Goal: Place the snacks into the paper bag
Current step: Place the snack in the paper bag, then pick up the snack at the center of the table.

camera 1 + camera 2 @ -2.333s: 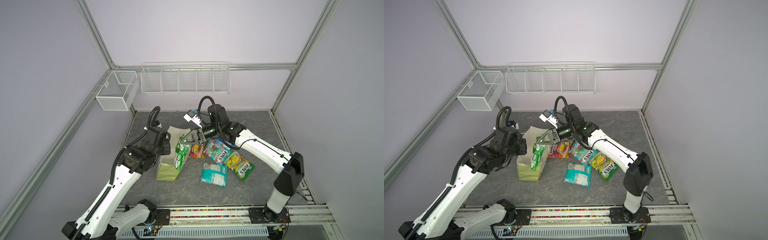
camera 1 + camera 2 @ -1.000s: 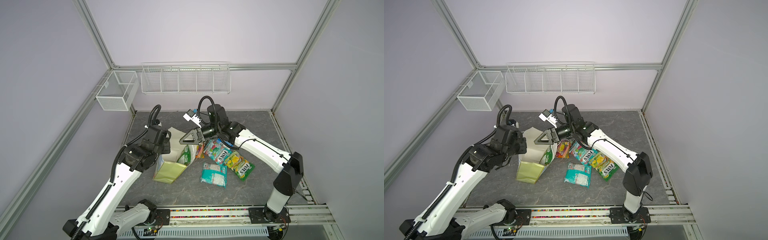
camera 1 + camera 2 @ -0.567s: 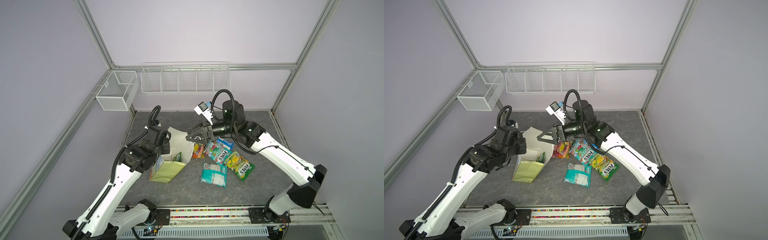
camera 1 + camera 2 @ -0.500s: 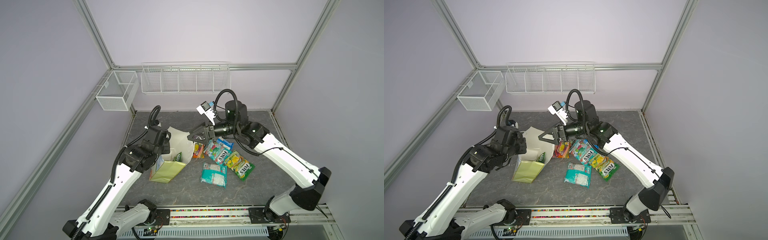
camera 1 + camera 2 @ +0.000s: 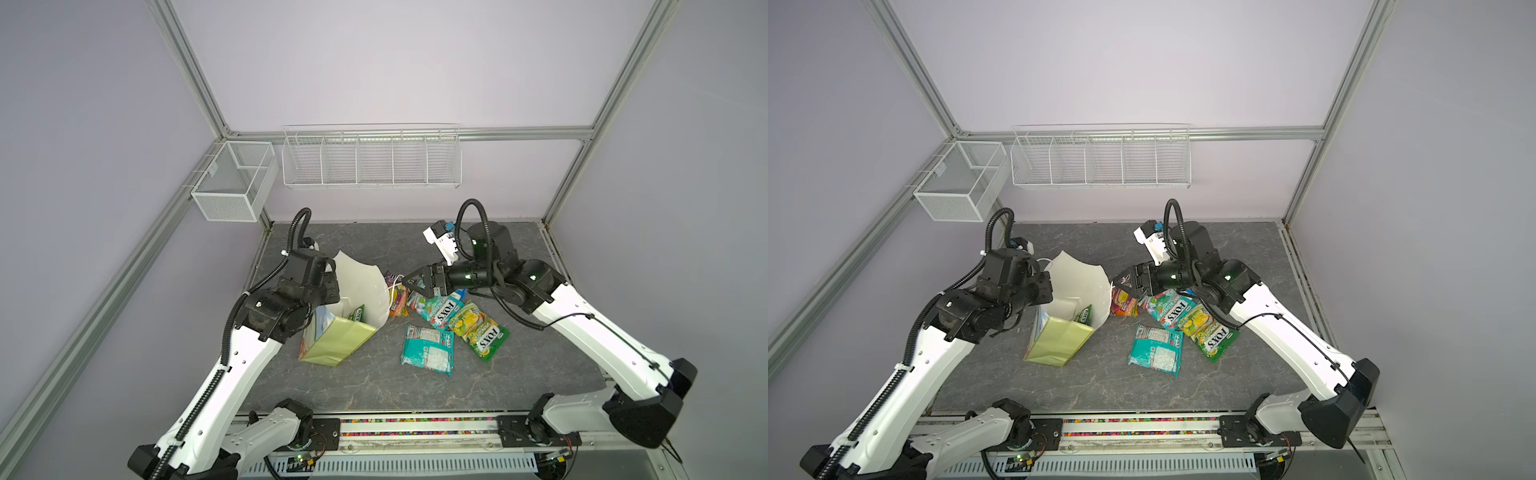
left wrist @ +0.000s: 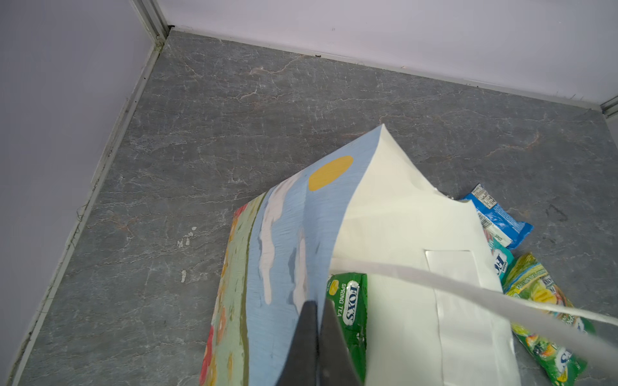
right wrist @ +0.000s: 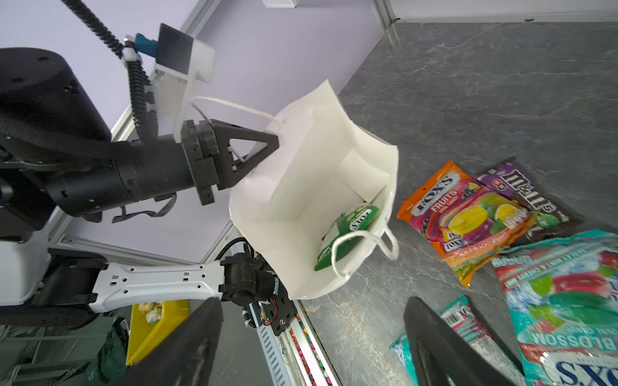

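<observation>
Paper bag (image 5: 338, 338) leans on the desk (image 5: 374, 386) at 9 o'clock of the snack pile, its mouth gaping toward 2 o'clock. Left fingers (image 6: 317, 334) are pinched shut on its rim, propping it open. One green packet (image 7: 347, 230) lies inside. Six lie outside: orange packet (image 7: 461, 214), purple packet (image 7: 521, 190), blue packet (image 6: 495, 217), teal FOX'S packet (image 5: 438, 309), yellow-green packet (image 5: 478, 330), and plain teal packet (image 5: 428, 349) at the pile's 6 o'clock. Right fingers (image 5: 417, 283) are spread wide and empty, hovering over the pile's 10 o'clock end. Early going, I judge: one packed, six to go.
</observation>
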